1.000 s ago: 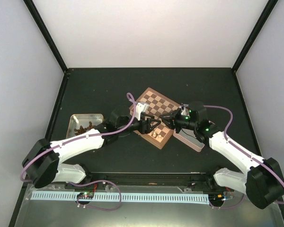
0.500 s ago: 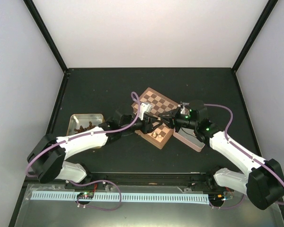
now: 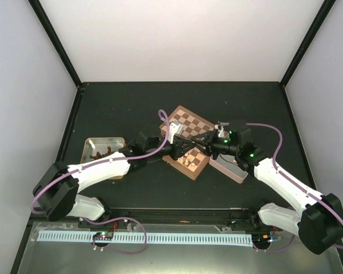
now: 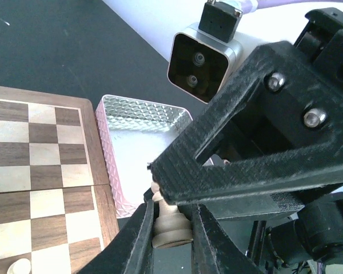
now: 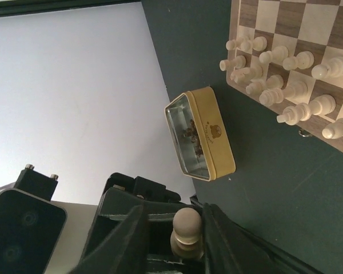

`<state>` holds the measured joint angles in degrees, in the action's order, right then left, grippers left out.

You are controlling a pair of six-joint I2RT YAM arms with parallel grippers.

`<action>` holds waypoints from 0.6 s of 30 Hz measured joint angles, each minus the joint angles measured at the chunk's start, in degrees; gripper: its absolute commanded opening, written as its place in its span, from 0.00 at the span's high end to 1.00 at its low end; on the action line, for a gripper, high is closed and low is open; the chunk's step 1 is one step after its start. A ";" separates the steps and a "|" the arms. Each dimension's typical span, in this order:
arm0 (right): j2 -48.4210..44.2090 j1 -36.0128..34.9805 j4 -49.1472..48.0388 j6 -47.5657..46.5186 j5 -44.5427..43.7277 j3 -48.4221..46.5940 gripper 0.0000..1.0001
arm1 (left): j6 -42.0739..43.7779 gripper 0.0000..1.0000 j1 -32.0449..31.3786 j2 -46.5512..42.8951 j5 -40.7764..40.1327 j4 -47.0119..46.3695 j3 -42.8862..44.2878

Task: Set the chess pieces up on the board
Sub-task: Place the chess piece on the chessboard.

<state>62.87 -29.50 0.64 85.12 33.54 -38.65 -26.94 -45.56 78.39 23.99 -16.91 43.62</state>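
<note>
The board (image 3: 188,123) lies at the table's middle, with pale chess pieces (image 3: 187,161) in rows on its near edge; they also show in the right wrist view (image 5: 286,85). My two grippers meet just above the board's right side. My left gripper (image 4: 172,228) is shut on the base of a pale pawn (image 4: 171,225). My right gripper (image 5: 174,228) stands around the same pawn's round head (image 5: 187,231); the head touches one finger and a gap shows at the other. In the top view the pawn is hidden between left gripper (image 3: 194,143) and right gripper (image 3: 202,140).
A pink-rimmed tray (image 3: 231,168) sits right of the board, under my right arm. A tin (image 3: 103,149) holding dark brown pieces sits at the left; its side is yellow in the right wrist view (image 5: 203,137). Black frame posts stand at the table's corners.
My left gripper has moved right and a little away, up to the right gripper. The right gripper has shifted slightly left. The fingers now overlap above the board.
</note>
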 measured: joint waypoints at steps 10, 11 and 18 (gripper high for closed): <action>1.14 0.09 9.60 -22.38 3.52 -7.58 0.66 | 7.93 0.96 -0.11 -2.58 0.33 0.33 -0.17; 1.05 0.13 10.32 -24.90 4.44 -8.09 0.68 | 9.14 0.96 -0.11 -3.30 0.55 0.31 -0.44; -0.90 0.35 13.40 -35.50 9.29 -8.98 0.85 | 17.86 0.98 -0.33 -7.91 4.39 0.55 -1.90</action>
<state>61.98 -29.15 14.04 49.63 42.83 -47.64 -9.08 -45.89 70.48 28.38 -16.36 41.71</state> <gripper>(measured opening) 0.221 0.161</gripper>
